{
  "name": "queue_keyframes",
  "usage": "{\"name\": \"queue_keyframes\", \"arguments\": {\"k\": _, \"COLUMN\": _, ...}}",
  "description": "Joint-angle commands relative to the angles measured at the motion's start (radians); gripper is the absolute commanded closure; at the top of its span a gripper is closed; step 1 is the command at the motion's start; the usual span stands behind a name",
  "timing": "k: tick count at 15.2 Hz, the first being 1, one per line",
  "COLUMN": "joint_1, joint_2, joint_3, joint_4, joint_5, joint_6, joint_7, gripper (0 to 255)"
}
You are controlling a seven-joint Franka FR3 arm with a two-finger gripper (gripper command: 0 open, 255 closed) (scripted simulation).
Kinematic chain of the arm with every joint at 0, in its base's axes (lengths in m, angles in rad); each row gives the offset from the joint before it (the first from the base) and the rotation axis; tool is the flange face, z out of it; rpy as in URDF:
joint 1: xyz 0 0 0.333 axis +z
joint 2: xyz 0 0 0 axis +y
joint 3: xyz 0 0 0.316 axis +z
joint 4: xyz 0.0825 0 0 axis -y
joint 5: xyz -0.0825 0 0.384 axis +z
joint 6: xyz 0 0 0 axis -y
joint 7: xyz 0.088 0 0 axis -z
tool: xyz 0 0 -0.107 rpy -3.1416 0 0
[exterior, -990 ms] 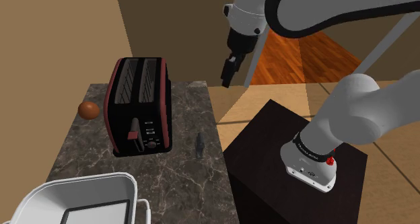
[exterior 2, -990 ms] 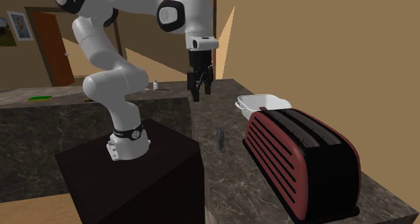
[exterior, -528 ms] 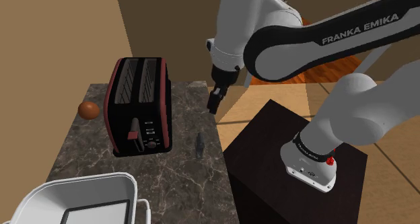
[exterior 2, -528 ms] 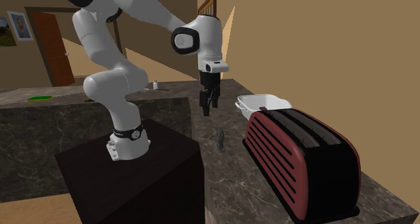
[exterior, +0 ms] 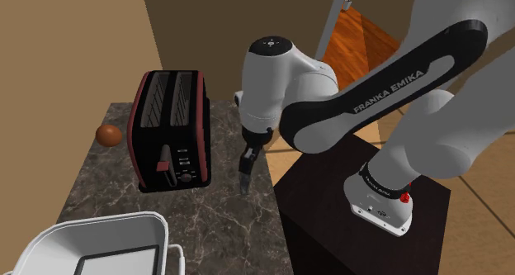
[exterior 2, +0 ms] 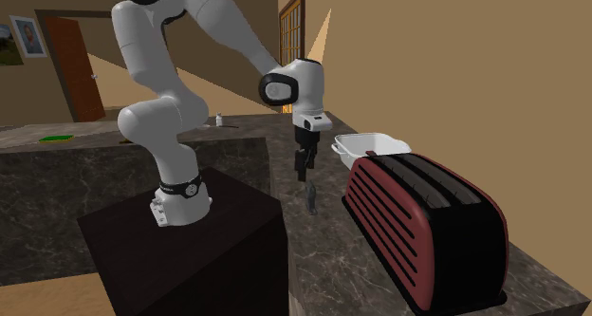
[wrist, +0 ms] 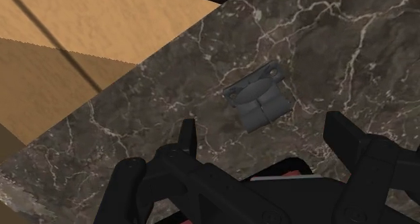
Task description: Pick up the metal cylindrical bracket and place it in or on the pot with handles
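Bracket [wrist: 258,101] lies on countertop [wrist: 323,48] beneath spread fingers [wrist: 187,136], arm [exterior: 347,92] pointing down

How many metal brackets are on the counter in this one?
1. The grey bracket lies on the dark marble counter beside the toaster, below the open fingers, untouched. None seems hidden.

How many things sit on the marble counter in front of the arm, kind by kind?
Toaster: 1
White pot with handles: 1
Grey bracket: 1
Brown round thing: 1
Total: 4
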Motion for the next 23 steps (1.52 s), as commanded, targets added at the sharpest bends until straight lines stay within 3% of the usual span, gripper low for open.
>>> {"name": "queue_keyframes", "arguments": {"k": 1, "joint_1": -0.004, "joint_2": 0.061, "joint_3": 0.028, "joint_4": 0.014, "joint_5": -0.024, "joint_6": 0.043, "joint_7": 0.037, "gripper": 0}}
{"name": "queue_keyframes", "arguments": {"k": 9, "joint_1": -0.034, "joint_2": 0.184, "joint_3": 0.049, "joint_4": -0.007, "joint_5": -0.119, "joint_6": 0.173, "joint_7": 0.106, "gripper": 0}}
{"name": "queue_keyframes", "arguments": {"k": 16, "joint_1": -0.034, "joint_2": 0.183, "joint_3": 0.048, "joint_4": -0.007, "joint_5": -0.119, "joint_6": 0.173, "joint_7": 0.106, "gripper": 0}}
{"name": "queue_keyframes", "arguments": {"k": 17, "joint_1": -0.034, "joint_2": 0.183, "joint_3": 0.048, "joint_4": -0.007, "joint_5": -0.119, "joint_6": 0.173, "joint_7": 0.106, "gripper": 255}}
{"name": "queue_keyframes", "arguments": {"k": 23, "joint_1": -0.033, "joint_2": 0.183, "joint_3": 0.049, "joint_4": -0.006, "joint_5": -0.119, "joint_6": 0.173, "joint_7": 0.108, "gripper": 255}}
